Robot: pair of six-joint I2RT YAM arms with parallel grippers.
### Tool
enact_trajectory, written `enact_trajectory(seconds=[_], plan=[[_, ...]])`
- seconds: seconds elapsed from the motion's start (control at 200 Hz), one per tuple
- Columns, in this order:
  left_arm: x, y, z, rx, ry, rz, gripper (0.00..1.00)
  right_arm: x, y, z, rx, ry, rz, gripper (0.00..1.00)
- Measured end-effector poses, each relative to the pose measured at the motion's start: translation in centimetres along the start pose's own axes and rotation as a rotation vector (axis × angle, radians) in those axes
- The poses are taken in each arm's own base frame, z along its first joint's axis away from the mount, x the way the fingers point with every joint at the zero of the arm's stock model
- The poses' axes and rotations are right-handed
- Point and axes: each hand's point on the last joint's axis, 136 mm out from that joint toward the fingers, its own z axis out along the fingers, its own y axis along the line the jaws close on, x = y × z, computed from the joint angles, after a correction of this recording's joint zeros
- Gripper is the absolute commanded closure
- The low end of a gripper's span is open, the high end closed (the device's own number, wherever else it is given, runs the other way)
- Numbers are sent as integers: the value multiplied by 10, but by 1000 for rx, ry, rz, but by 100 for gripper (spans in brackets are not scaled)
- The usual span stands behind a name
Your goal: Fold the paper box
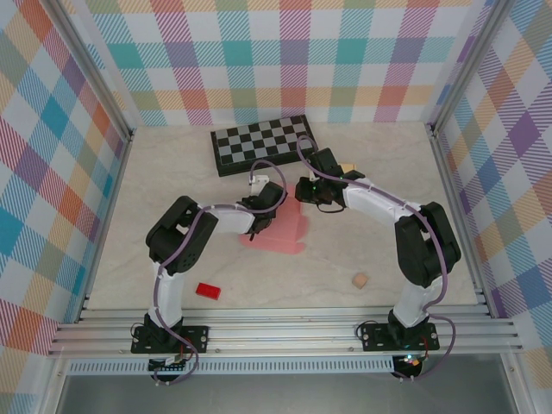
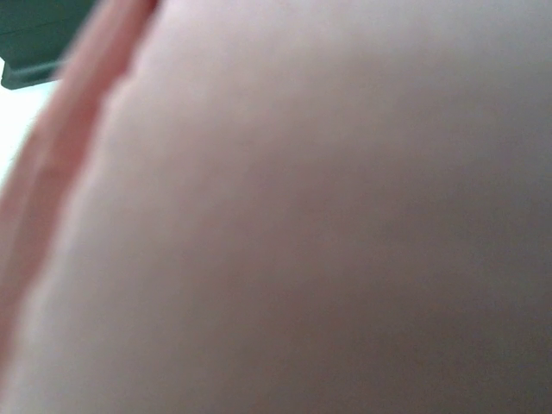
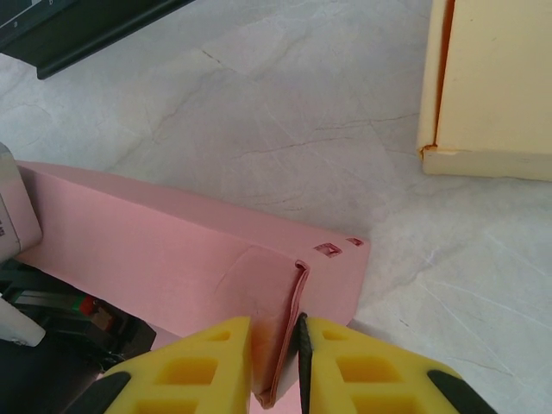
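Checked walls [image 1: 345,60] ring the tabletop [image 1: 388,172]; right claw [image 3: 276,366] pinches the pink box [image 3: 155,250], left claw [image 1: 263,211] pinches it too.

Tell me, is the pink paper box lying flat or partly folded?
Partly folded: one long wall of the box stands up from the table; the right gripper pinches its end flap.

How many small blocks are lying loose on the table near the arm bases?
2. A red block lies near the left arm's base, a tan cube near the right arm's base. The arms could be hiding others.
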Motion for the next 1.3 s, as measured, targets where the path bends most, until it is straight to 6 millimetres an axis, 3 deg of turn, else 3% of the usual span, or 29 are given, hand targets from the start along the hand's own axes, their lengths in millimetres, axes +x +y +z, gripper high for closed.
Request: enact_trajectory(seconds=[0.085,0.22,0.33,0.525,0.88,1.01,1.3], plan=[[0,0,0,-4,6,-4,95,-1,-1,0,7,-7,0,78],[1,0,0,-1,15,1,65,-1,-2,1,11,-7,0,78],[5,-1,-4,28,25,13,54,-1,-2,1,14,-6,0,78],[24,10,-28,115,69,87,50,-1,-3,1,18,-10,2,78],[34,40,-93,294,-34,88,48,-2,-3,0,22,-12,2,78],[40,52,-97,298,-41,78,48,-2,-3,0,22,-11,0,78],[27,66,-88,310,-57,9,49,-2,-3,0,28,-2,-1,77]])
